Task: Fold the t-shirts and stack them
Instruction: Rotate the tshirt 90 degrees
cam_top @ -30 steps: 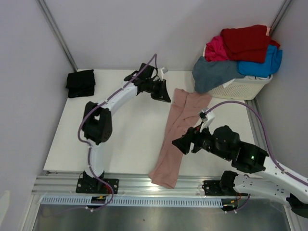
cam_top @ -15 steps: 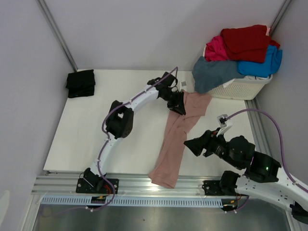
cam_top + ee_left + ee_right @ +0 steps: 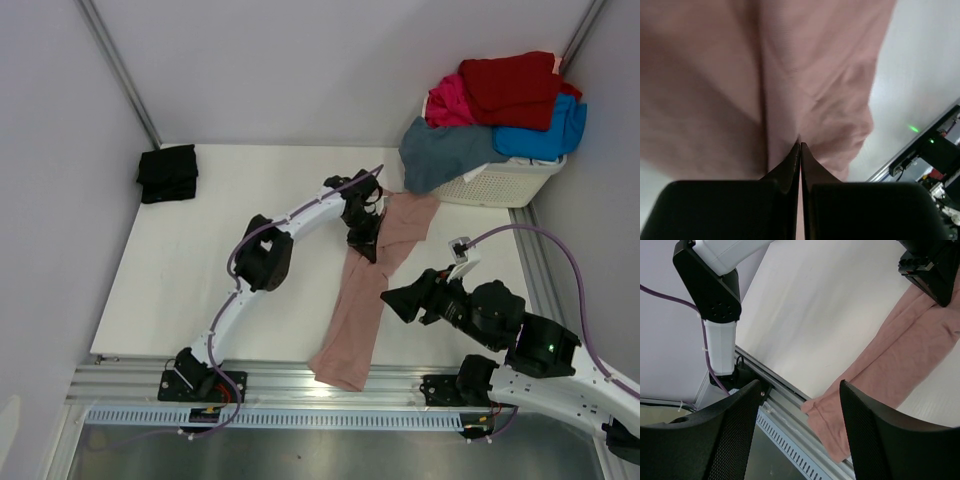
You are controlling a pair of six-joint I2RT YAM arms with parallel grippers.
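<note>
White and bare across most of its width, the surface [image 3: 200, 270] seen from above carries a folded black t-shirt [image 3: 167, 172] in its far left corner, while the laundry basket [image 3: 510, 182] at the far right is heaped with red, magenta, bright-blue and slate-blue tees. The dusty-pink t-shirt [image 3: 365, 290] lies bunched into a long narrow strip from beside the basket down to the near edge, where its lower end spills onto the metal rail [image 3: 250, 385]. The left hand [image 3: 367, 245] presses onto the strip's upper part, and the right hand [image 3: 392, 298] hovers just beside its middle. From the left wrist, the fingers are closed tight with their tips meeting at a raised crease of pink cloth; whether any fabric is nipped between them I cannot tell. From the right wrist, the fingers stand wide apart and empty above the strip and the rail. The step looks like opening this tee out flat before folding. To do it well, the left hand likely needs a sure pinch of one layer only, and the right should take the overhanging end first and bring it back onto the surface. Drawing the cloth away from the basket would give room to spread it wide.
</note>
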